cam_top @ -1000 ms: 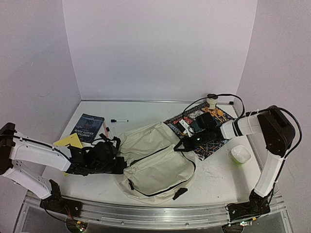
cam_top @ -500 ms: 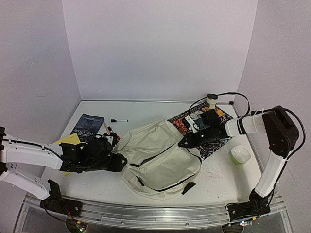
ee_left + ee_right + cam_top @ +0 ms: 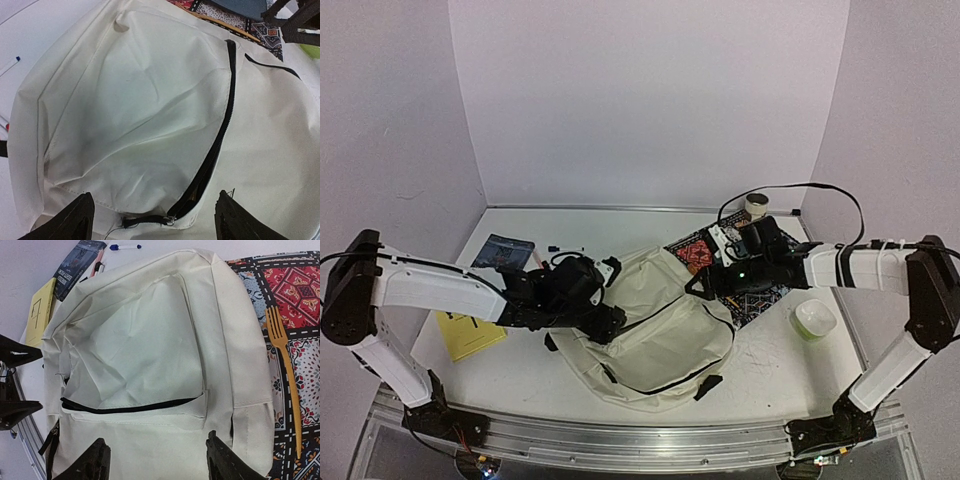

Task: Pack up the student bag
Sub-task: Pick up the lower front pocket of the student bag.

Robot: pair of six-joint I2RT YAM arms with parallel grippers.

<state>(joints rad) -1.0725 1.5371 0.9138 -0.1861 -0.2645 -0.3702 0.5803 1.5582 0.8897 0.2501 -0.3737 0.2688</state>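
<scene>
From above, the student bag (image 3: 655, 335) lies flat in the middle of the tabletop (image 3: 770, 375), closer to the near edge than the far one. Its far right end lies against the patterned mat (image 3: 765, 295). The left fingers (image 3: 610, 318) are at the bag's left edge and the right fingers (image 3: 698, 286) at its far right edge. A dark blue book (image 3: 500, 252) and a yellow notebook (image 3: 470, 335) lie toward the left edge. A small pale green bowl (image 3: 815, 318) sits near the right edge, beside the mat.

In the left wrist view, the left fingers (image 3: 75, 220) stand wide apart and hold nothing. The cream fabric of the student bag (image 3: 150, 100) fills the picture below them. A black zipper (image 3: 220, 135) curves down toward the space between the fingers.

In the right wrist view, the right fingers (image 3: 95, 460) are also spread wide and empty, hanging above the student bag (image 3: 150, 355) near its front pocket. A yellow fork (image 3: 282, 370) lies on the patterned mat (image 3: 300, 290), just beside the bag's edge. The book (image 3: 77, 262) and the notebook (image 3: 37, 310) lie past the bag's other side.
</scene>
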